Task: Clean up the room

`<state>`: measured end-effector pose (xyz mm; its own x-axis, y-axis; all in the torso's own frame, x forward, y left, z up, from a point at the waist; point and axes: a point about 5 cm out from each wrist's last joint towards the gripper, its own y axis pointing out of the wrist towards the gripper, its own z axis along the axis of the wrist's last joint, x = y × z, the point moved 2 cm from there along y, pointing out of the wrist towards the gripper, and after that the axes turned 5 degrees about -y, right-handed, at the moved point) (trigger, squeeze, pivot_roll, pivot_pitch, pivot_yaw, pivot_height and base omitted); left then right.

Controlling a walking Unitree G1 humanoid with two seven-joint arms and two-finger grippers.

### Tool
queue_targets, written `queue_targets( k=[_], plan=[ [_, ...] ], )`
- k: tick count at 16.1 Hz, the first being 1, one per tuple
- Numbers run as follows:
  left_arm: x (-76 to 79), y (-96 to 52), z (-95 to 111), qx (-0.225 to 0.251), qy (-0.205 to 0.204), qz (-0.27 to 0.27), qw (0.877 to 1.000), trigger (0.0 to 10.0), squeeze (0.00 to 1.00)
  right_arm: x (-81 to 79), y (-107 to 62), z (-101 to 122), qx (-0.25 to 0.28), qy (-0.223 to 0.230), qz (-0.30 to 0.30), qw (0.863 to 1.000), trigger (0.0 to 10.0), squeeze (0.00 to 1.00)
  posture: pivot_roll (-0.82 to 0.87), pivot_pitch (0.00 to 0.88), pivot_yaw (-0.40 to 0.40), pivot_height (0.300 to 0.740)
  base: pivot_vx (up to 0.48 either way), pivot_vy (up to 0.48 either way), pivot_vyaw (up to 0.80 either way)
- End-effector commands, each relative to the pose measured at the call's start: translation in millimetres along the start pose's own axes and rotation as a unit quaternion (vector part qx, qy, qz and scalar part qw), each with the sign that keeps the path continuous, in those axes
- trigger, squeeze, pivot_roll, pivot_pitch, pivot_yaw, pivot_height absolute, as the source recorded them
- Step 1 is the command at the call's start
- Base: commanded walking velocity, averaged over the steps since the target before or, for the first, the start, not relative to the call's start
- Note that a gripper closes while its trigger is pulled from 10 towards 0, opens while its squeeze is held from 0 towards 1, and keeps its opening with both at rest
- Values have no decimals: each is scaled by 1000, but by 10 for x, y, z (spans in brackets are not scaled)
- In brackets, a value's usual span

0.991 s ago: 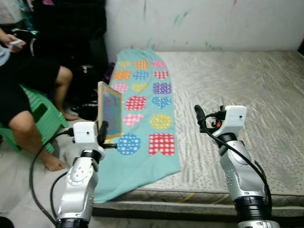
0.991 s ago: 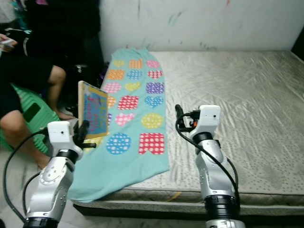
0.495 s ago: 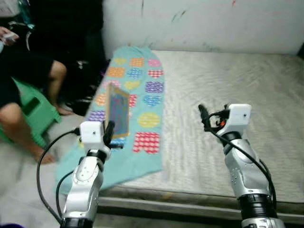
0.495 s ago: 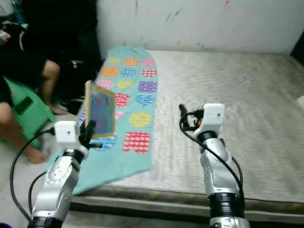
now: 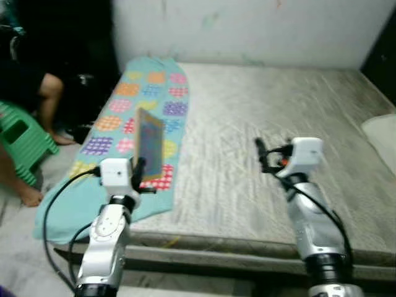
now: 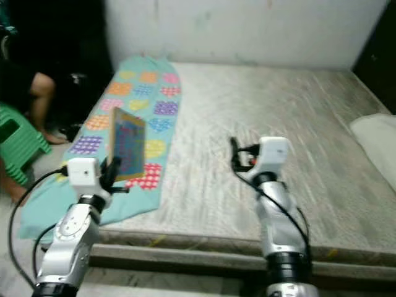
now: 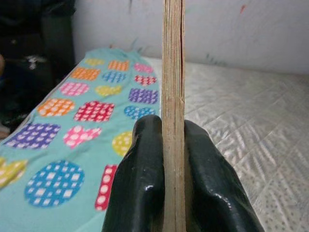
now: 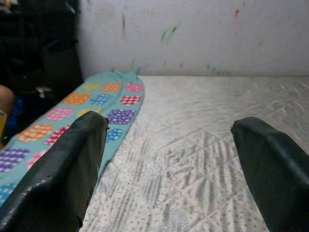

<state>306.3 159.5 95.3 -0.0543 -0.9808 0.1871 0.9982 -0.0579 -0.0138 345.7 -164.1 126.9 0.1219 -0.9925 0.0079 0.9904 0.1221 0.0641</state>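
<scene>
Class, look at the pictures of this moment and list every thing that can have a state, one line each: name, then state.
Left gripper: shut on the board, held up over the mattress edge.
Board: upright, gripped at its lower edge.
Right gripper: open, holding nothing, raised over the mattress.
Blanket: spread flat, its near end reaching the mattress edge.
Mattress: bare, without a sheet.
Stool: standing upright on the floor.

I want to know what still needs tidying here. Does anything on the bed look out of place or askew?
The teal patterned blanket lies crooked along the mattress, one end reaching its edge. The left gripper grips a thin board upright on edge.
</scene>
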Motion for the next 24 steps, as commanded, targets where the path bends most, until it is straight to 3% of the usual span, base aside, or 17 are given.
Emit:
queue_targets(
  k=[1,5,10,18,24],
  plan=[
    [34,42,150,32,5,-6,999,10000,0,51,10,51,8,-5,-7,1000,10000,0,-52,0,34,740,0,-349,0],
    [51,43,146,35,-10,-10,999,10000,0,65,6,48,9,1,-10,1000,10000,0,-53,0,34,740,0,-259,0],
    [150,5,209,59,-16,-57,997,10000,0,82,7,50,9,-1,-11,1000,10000,0,-56,0,32,740,135,0,0],
    [143,1,200,56,-17,-59,997,10000,0,90,16,51,9,3,-14,1000,10000,0,-53,0,32,740,316,0,0],
    [135,5,159,44,-15,-46,998,10000,0,108,8,49,9,2,-18,1000,10000,0,-53,0,31,740,0,0,0]
  ],
)
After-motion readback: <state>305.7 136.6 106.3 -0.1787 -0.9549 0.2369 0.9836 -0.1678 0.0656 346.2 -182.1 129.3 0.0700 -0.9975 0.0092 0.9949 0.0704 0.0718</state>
